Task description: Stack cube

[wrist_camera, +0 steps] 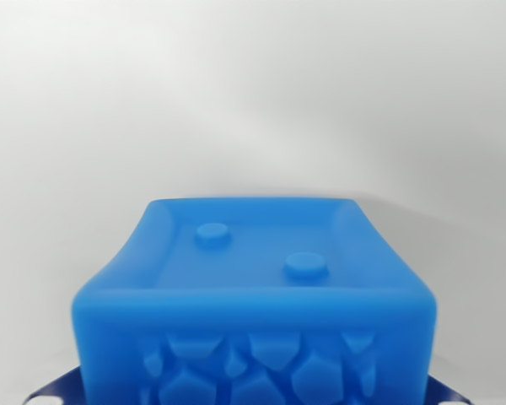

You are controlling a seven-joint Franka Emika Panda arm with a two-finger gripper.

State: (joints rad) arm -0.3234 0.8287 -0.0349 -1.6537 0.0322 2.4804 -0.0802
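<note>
Cube: blue cube (253,304), translucent-looking plastic, filling the lower middle of the wrist view, very close to the camera.
Cube top: a recessed face with a raised rim all round; two low round studs stand in it, one toward the far left (212,234), one nearer and toward the wrist view's right (304,264).
Cube front: the side facing the camera carries a relief of irregular pebble-like facets (261,367), cut off by the bottom edge of the picture.
Cube edges: rounded corners; the near rim runs level across the picture, the side rims narrow toward the far edge.
Cube position: centred left to right, slightly blurred from closeness; its base is out of sight, so what it rests on cannot be told.
Dark blue pieces: two small dark blue corners show at the bottom edge, one at the left (55,391) and one at the right (447,392), just beside the cube's lower flanks; too little shows to say what they are.
Background: plain pale grey-white surface (253,93) above and behind the cube, softly shaded, with a faint shadow along the cube's far edge.
Claw: no fingers can be made out, so whether the claw is spread, closed or clamped on the cube cannot be told.
</note>
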